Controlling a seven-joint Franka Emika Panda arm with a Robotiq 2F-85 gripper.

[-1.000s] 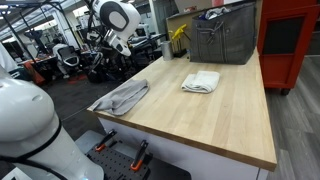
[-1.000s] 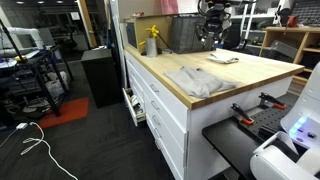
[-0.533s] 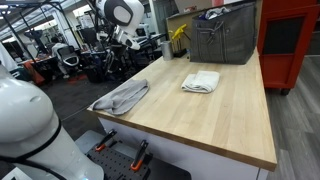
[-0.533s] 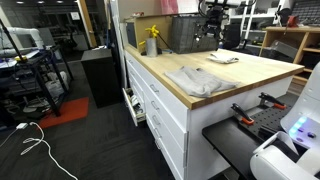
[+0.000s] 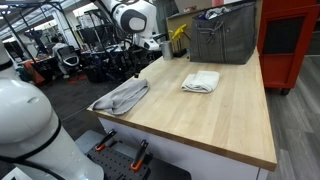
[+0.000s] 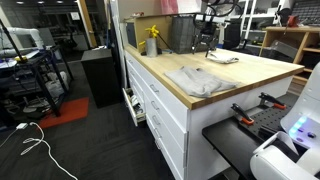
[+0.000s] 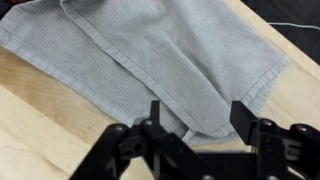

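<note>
grey cloth (image 7: pixel 140 55) looks soft, light, floppy; i'd pinch its folded edge at six o'clock. pincer (image 7: pixel 197 115) hovers wide open above it, holding nothing.

Your arm (image 5: pixel 135 18) is white: rounded glossy shells, a bulbous joint cap with a dark ring, black bands between segments. Your gripper (image 7: pixel 197 115) is all black, matte, two flat short fingers (image 7: pixel 240 115) on angular linkage bars.
</note>
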